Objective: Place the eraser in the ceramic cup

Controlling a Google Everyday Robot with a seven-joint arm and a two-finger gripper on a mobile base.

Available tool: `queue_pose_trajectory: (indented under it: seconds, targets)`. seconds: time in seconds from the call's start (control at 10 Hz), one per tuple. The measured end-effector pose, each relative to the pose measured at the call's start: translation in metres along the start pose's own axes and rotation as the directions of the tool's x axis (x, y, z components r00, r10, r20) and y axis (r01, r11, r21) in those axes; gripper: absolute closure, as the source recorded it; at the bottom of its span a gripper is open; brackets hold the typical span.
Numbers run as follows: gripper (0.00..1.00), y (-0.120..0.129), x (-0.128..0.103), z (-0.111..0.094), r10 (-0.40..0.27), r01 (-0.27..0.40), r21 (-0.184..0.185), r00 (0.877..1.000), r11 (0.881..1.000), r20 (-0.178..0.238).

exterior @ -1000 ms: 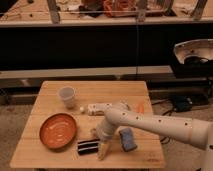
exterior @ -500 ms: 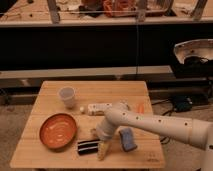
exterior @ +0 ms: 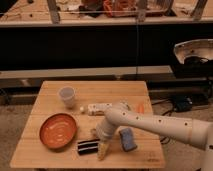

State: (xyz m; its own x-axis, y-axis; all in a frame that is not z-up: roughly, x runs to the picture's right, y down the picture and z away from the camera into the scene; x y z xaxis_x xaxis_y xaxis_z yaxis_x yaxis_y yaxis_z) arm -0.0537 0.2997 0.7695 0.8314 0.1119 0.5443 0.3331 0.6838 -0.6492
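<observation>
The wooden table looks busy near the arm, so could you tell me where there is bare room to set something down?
The table is bare along its back edge behind the ceramic cup, and right of the white block. It is crowded in front, where the gripper sits at the eraser, between the orange bowl and the blue-grey pad.

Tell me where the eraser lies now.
The eraser lies at the table's front edge, between the orange bowl and the gripper.

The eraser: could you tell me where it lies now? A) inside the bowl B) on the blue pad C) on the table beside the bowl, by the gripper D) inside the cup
C: the eraser lies flat on the table, between the bowl and the gripper; the cup stands apart.
</observation>
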Motion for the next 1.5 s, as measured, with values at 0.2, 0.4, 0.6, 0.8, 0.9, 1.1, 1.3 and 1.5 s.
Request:
queue_pose_trajectory:
  seconds: [0.2, 0.4, 0.6, 0.8, 0.9, 1.1, 1.3, 1.5]
  targets:
    - [0.2, 0.0002, 0.0002, 0.0002, 0.003, -0.003, 0.0, 1.0, 1.0, 0.002]
    - [0.2, 0.0007, -0.0001, 0.0004, 0.005, -0.005, -0.001, 1.0, 1.0, 0.003]
    - [0.2, 0.0005, -0.0006, 0.0002, 0.007, -0.007, -0.001, 1.0, 1.0, 0.004]
    - [0.2, 0.0008, -0.0005, 0.0004, 0.01, -0.01, -0.001, 1.0, 1.0, 0.006]
    - [0.2, 0.001, -0.0006, 0.0005, 0.011, -0.011, -0.002, 1.0, 1.0, 0.007]
    - [0.2, 0.0013, -0.0008, 0.0003, 0.013, -0.013, -0.002, 1.0, 1.0, 0.008]
    - [0.2, 0.0017, -0.0009, 0.0005, 0.014, -0.014, -0.003, 1.0, 1.0, 0.009]
    - [0.2, 0.0019, -0.0009, 0.0006, 0.017, -0.017, -0.004, 1.0, 1.0, 0.011]
